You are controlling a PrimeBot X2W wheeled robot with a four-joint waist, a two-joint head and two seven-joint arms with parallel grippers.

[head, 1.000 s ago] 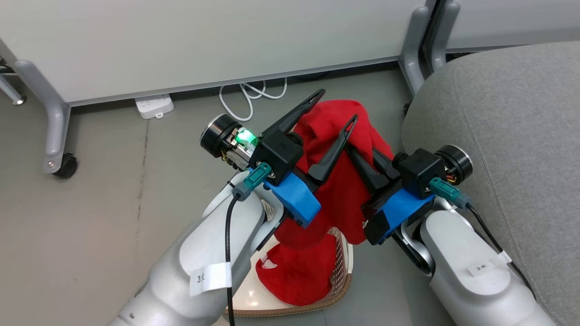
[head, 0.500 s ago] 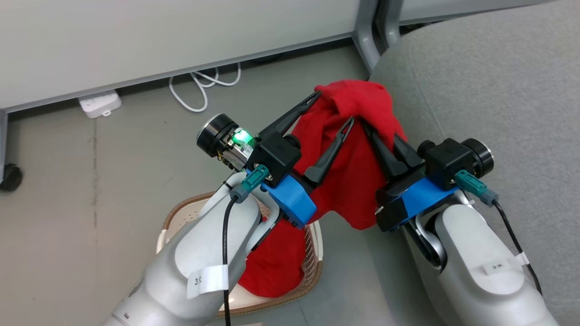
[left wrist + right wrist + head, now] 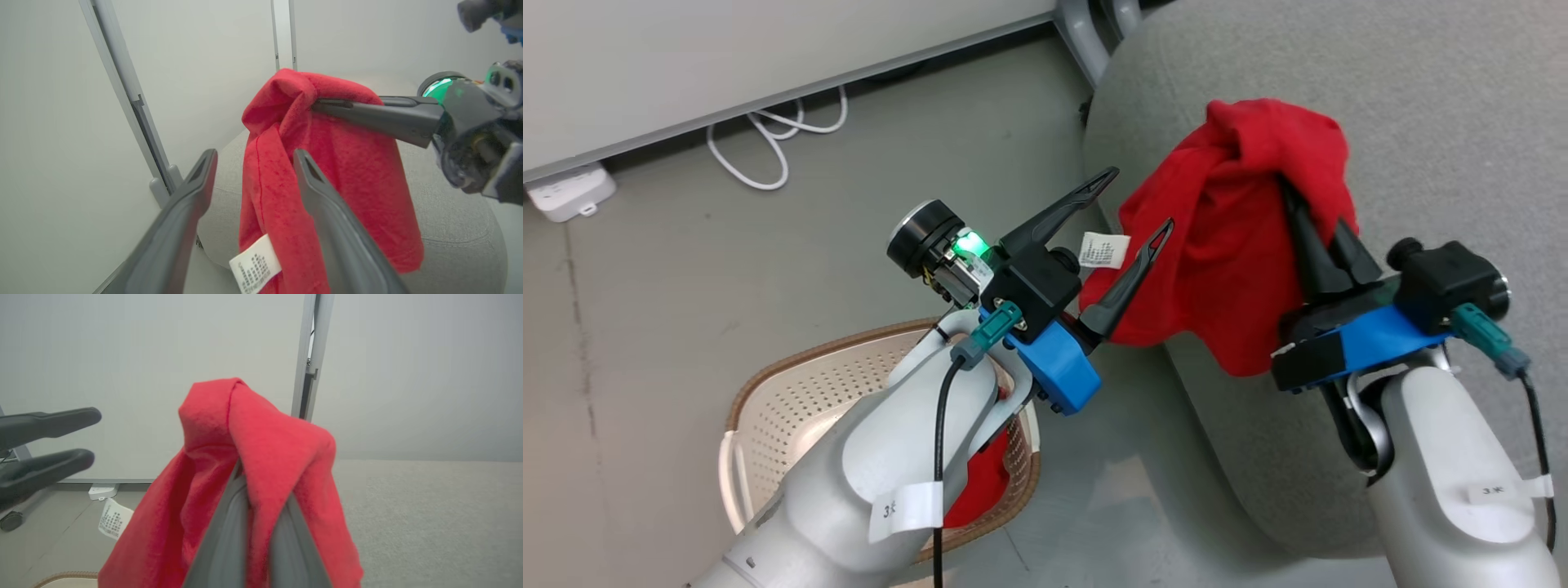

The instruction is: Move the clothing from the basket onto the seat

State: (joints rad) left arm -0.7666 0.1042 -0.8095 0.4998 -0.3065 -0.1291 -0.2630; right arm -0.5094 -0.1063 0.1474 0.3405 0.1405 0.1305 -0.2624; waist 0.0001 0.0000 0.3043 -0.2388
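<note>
The red garment has come right out of the basket and across, and the head has swung with it. A second ago its tail was trailing down into the basket. Now it is hanging over the front edge of the seat, hem clear of the basket.

The right gripper is doing all the carrying, its fingers pressed together on a fold near the top of the cloth. The left gripper is standing spread wide and empty just beside the hanging side, with the white tag dangling by its fingers. A second garment is waiting in the basket, partly hidden by the left forearm.

This stuff is looking soft, light and fleecy. It is folding over the fingers and drooping, so there is no stiffness to count on. A bunched fold is the place to pinch, just as the right one is doing. A thin edge or the tag would likely be slipping free, I'd judge.

The left wrist view is giving that pinch from the side, with the rounded seat front behind the hem. The right wrist view has the pinch buried under fabric, but it is showing the flat seat top ahead. The head view is adding the basket's remaining garment and the gap between the left gripper and the cloth.
</note>
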